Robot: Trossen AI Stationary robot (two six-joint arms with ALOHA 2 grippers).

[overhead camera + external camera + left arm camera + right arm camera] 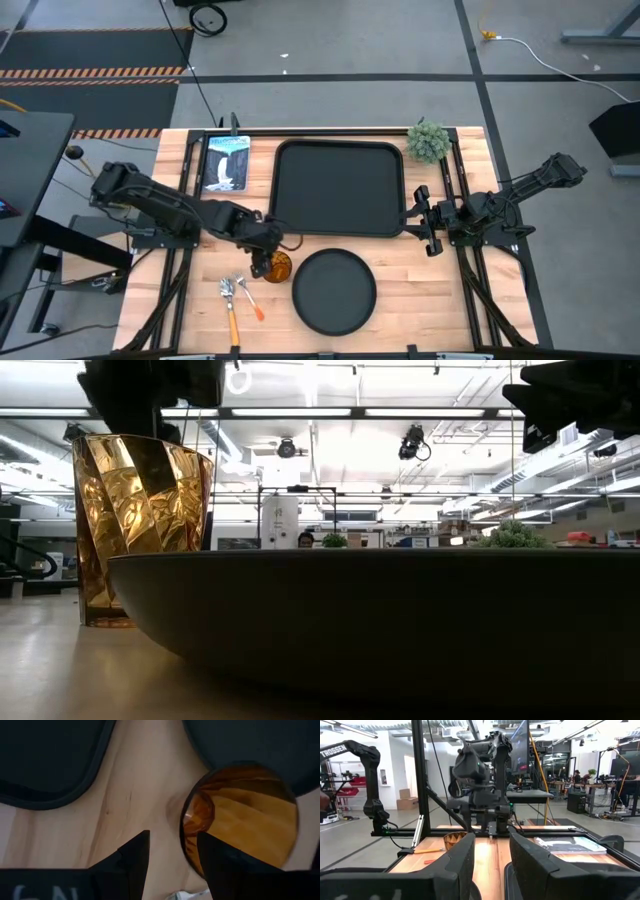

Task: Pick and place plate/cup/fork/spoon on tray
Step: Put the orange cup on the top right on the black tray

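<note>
The amber cup [277, 266] stands upright on the wood just left of the round black plate [334, 291], and looms large in the low view [140, 525]. My left gripper [264, 260] is open at the cup's left rim. In the left wrist view [172, 857], one finger stands over the cup's mouth [245, 815] and the other outside its wall; I see no touch. The fork and spoon [240, 298] lie side by side near the front left. The black tray [338, 188] lies at the far middle. My right gripper [425, 220] waits open at the tray's right edge.
A small green plant [428, 142] stands at the tray's far right corner. A picture book [226, 163] lies left of the tray. Bare wood shows between the tray and the plate [130, 785].
</note>
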